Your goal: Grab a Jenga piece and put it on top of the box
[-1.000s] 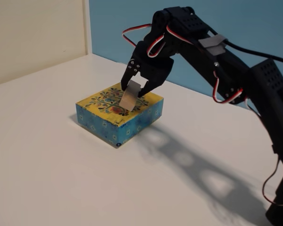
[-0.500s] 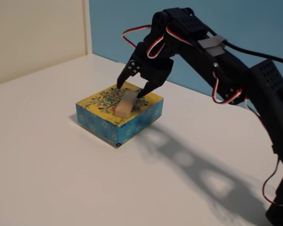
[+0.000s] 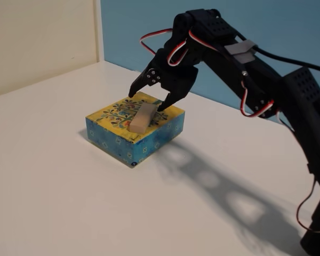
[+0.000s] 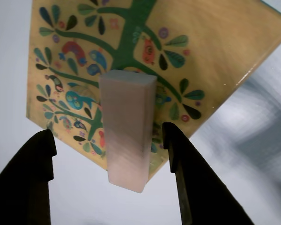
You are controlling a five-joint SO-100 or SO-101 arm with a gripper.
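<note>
The box [image 3: 120, 114] has a yellow top with a floral tree pattern and blue patterned sides; it stands on the white table. The Jenga piece [image 3: 141, 117] lies flat on the box's top, a pale wooden block. In the wrist view the Jenga piece [image 4: 127, 129] rests on the box top [image 4: 215, 51] and reaches the box's near edge. My gripper [image 3: 147, 102] hovers just above the block's far end, open, its two fingers apart on either side. The dark fingertips [image 4: 37, 154] show wide of the block, with my gripper [image 4: 107, 146] holding nothing.
The white table [image 3: 53, 192] spreads around the box. A cream wall [image 3: 37, 37] stands at the back left and a blue wall [image 3: 288, 32] behind the arm. The arm's base [image 3: 317, 234] sits at the far right, with its shadow across the table.
A second ago the block stood tilted in my shut gripper above the box. It now lies flat on the top, and the fingers have opened.
</note>
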